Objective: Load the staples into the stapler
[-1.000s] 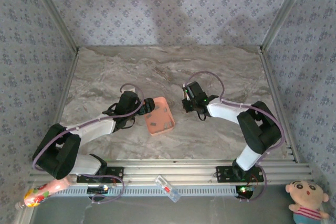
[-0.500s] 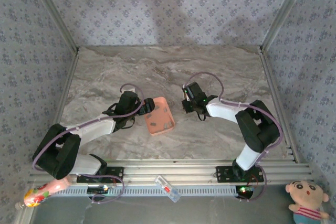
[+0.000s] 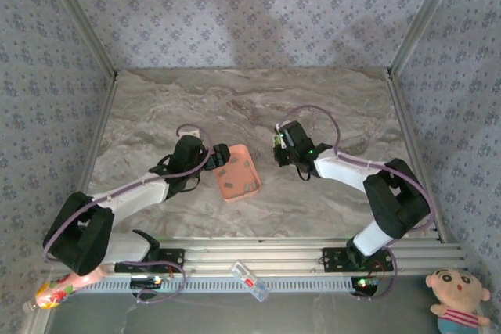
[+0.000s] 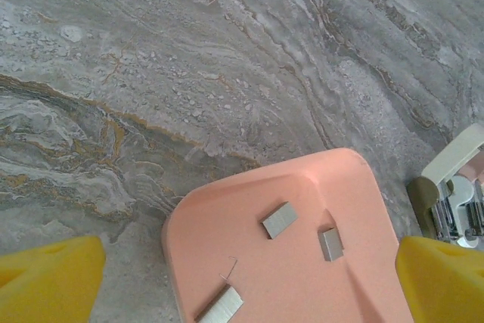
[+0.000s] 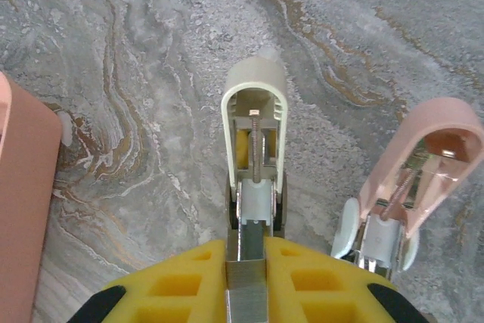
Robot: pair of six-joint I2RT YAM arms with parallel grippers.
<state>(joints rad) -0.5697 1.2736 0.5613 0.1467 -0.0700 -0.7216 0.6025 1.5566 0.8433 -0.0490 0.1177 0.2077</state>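
Pink tray (image 4: 227, 225) holding staples (image 4: 279, 220) | left gripper (image 4: 246, 281) wide | right gripper (image 5: 247, 266) clamping staple strip

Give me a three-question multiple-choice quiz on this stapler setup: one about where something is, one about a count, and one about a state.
1. Where do the staples lie?
A. In the pink tray
B. In a blue bowl
C. On a book

2. How many staple pieces show in the tray in the left wrist view?
A. One
B. Three
C. Six

3. What is the right gripper doing?
A. Hanging open over the tray
B. Shut on a strip of staples
C. Shut on a plush toy

Answers:
1. A, the grey pieces rest on the tray's pink floor.
2. B, three separate pieces lie there.
3. B, it clamps a strip of staples, with a pink stapler beside it.
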